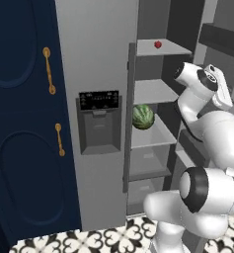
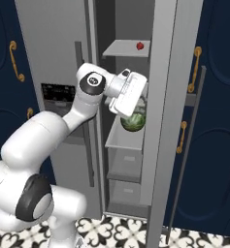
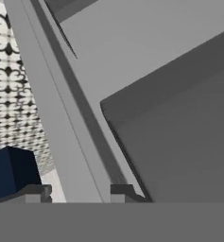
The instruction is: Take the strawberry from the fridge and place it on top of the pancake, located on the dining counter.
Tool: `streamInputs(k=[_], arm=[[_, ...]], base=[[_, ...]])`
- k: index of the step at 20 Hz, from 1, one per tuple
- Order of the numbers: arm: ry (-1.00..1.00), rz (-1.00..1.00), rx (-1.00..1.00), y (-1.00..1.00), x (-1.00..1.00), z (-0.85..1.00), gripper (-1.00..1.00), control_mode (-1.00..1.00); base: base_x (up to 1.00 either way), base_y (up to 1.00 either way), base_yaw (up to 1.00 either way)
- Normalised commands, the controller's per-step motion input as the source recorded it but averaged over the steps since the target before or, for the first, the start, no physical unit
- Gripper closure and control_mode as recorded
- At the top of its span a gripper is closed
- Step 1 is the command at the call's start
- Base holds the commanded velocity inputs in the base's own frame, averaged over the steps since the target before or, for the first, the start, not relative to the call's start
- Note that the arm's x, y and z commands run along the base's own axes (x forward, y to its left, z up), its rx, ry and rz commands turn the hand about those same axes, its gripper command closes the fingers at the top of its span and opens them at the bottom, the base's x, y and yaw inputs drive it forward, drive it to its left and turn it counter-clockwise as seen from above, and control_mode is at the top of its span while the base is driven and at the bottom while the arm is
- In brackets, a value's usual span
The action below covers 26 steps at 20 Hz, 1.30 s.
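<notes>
The strawberry (image 1: 158, 44) (image 2: 140, 46) is a tiny red fruit lying on the top shelf of the open fridge (image 1: 96, 54) (image 2: 53, 43). Two shelves lower sits the striped green watermelon (image 1: 143, 117) (image 2: 133, 122). My hand (image 1: 216, 85) (image 2: 128, 92) hovers at the fridge opening, below and to the right of the strawberry, level with the shelf above the watermelon and tilted downward. In the hand view my gripper (image 3: 79, 193) is open with nothing between its fingertips (image 3: 38, 193), looking down along grey fridge panels to the floor. The pancake and the dining counter are out of view.
The fridge's right door (image 2: 171, 97) stands swung open close beside my hand. The left door is closed, with a black dispenser recess (image 1: 98, 121). Navy cabinets with gold handles (image 1: 19, 123) (image 2: 213, 145) flank the fridge. Patterned floor tiles (image 1: 89, 242) lie below.
</notes>
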Motion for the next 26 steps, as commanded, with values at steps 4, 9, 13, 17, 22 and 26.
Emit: streamInputs(k=[4,9,13,17,22,26], arm=[[0.0,0.03,0.0,-0.31,-0.33,-0.14,-1.0,-1.0],[0.0,0.07,0.01,0.42,-0.29,0.36,-1.0,-1.0],[-0.15,-0.04,0.08,1.0,-0.06,-0.01,-1.0,-1.0],[-0.48,-0.24,0.66,0.86,0.0,-0.25,-1.0,-1.0],[-0.5,-0.42,0.81,0.36,0.0,-0.42,-1.0,-1.0],[-0.5,-0.51,0.77,0.18,0.0,-0.44,-1.0,-1.0]], base=[[0.0,0.0,0.0],[0.0,0.0,0.0],[0.0,0.0,0.0],[0.0,0.0,0.0],[0.0,0.0,0.0],[0.0,0.0,0.0]])
